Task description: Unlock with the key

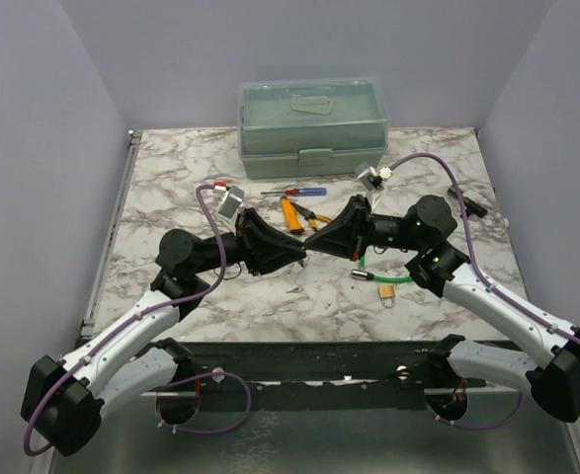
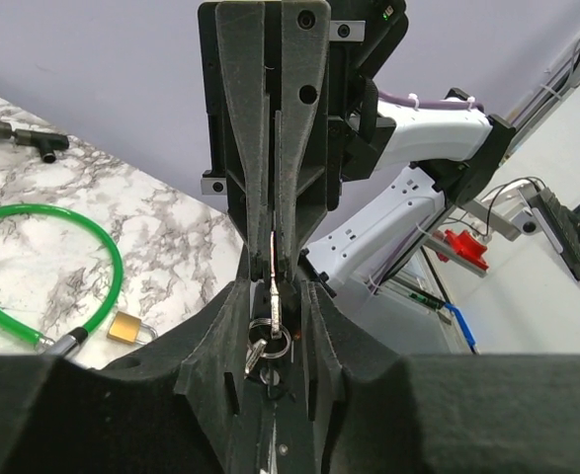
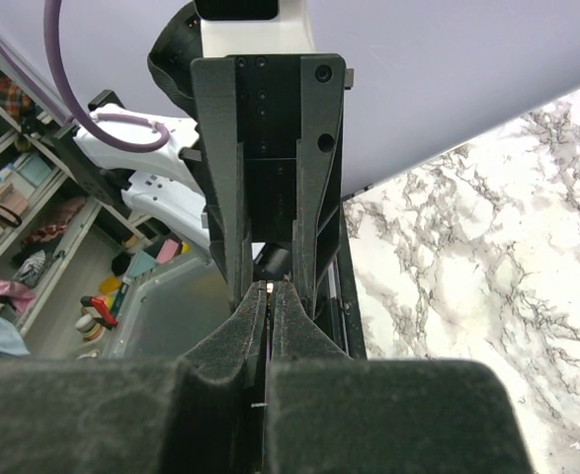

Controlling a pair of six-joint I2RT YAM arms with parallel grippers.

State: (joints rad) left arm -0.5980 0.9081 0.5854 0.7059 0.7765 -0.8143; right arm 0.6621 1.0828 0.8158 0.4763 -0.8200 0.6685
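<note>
- Right gripper [image 3: 268, 296]: fingers pressed together, with only a hairline slit between them in its own wrist view. It is clamped on the key [image 2: 273, 259]; from the left wrist, the silver blade runs up into that slit.
- Key is held in the air over the marble worktop [image 1: 171, 188], where the two grippers meet tip to tip, roughly mid-worktop in the top view. The key itself cannot be made out in the top view.
- Key's head sits lower, at the mouth of the left gripper [image 2: 273, 296]. A split ring [image 2: 270, 344] hangs from the head, down in the gap between the left fingers.
- Left gripper: fingers stand a little apart, flanking the key's head and the ring. Cannot tell whether they touch either one.
- Brass padlock [image 1: 388, 290] lies on the worktop to the near right of the meeting point, apart from the key. It sits just beside the metal end of a green cable loop [image 2: 118, 267].
- Orange-handled pliers [image 1: 294, 214] lie just behind the meeting point, with a red-and-blue-handled screwdriver [image 1: 304, 192] a little farther back.
- Pale green translucent toolbox [image 1: 312, 123], lid down, stands at the far edge of the worktop.
- Small black T-shaped part [image 2: 23, 135] lies on the marble beyond the cable loop.
</note>
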